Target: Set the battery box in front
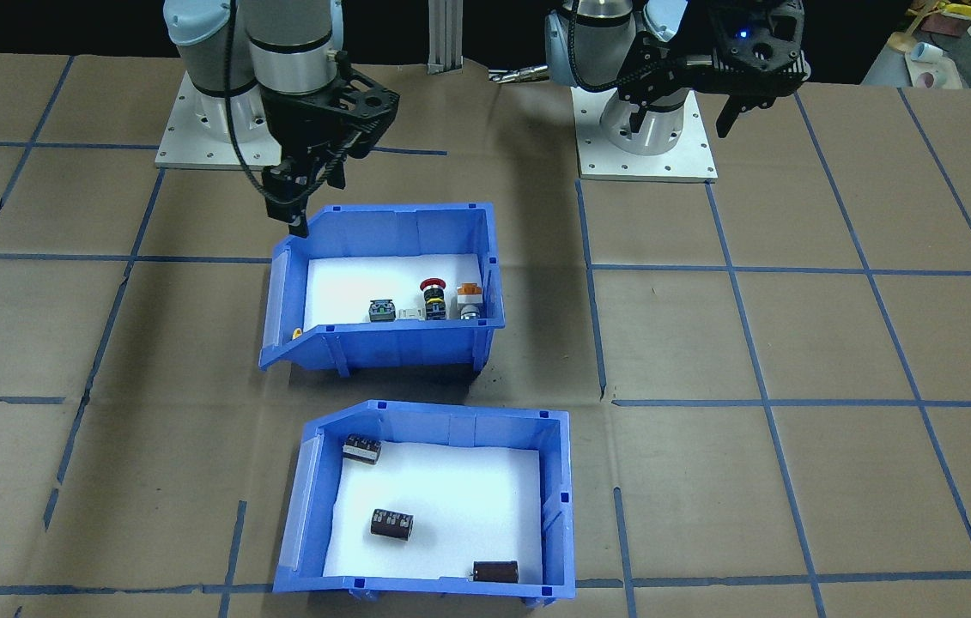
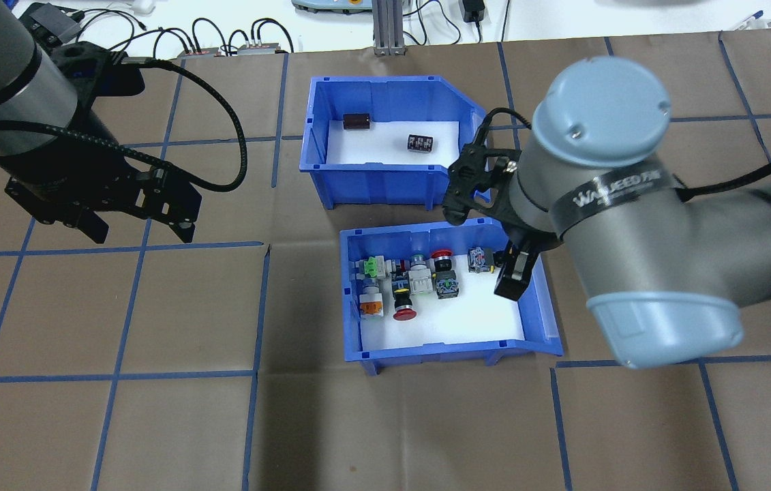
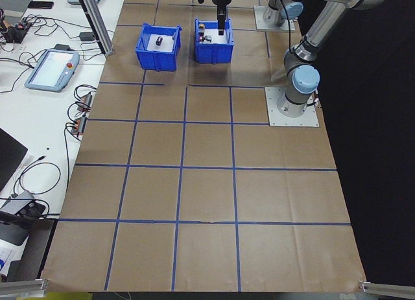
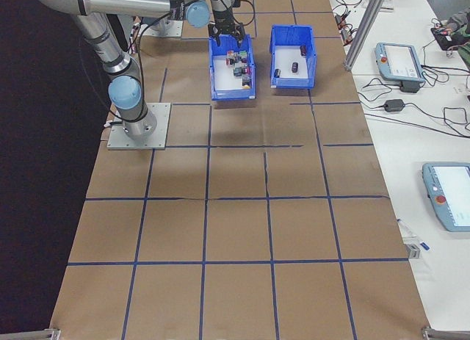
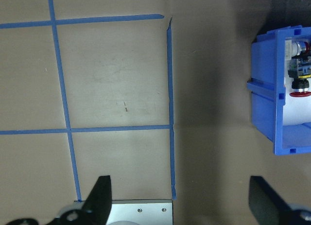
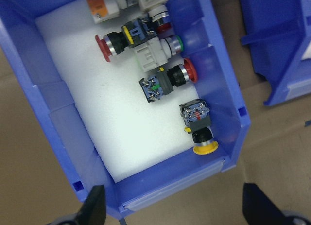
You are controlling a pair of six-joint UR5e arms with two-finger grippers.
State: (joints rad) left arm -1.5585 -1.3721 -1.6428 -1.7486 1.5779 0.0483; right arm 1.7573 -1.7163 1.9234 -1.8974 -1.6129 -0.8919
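- The battery box (image 1: 442, 506) is sitting on the brown tabletop (image 1: 794, 343) on the side farthest from the robot's bases, its sloped cut-away side pointing toward the robot's right.
- Three small dark cylinders are lying apart on its white foam floor: one (image 1: 361, 448) in a corner by the sloped side, one (image 1: 391, 524) near the middle, one (image 1: 495, 572) against the wall farthest from the robot.
- The switch bin (image 2: 450, 296), a matching blue bin, is standing just beside the battery box, between it and the robot, with a narrow strip of tabletop showing between the two.
- This bin is holding a cluster of push-button switches (image 2: 412, 276) on white foam, among them a red mushroom button (image 2: 404, 312), a yellow-capped one (image 6: 204, 146) and a green-topped one (image 2: 375, 266); most are crowding along one wall.
- The right gripper (image 2: 518, 269) is hanging over the switch bin's sloped end, its jaws spread wide in the right wrist view and gripping nothing.
- The left gripper (image 2: 136, 232) is hovering over bare tabletop, well apart from both bins, its jaws parted wide and empty.
- The left wrist view is showing only a corner of the switch bin at its edge.
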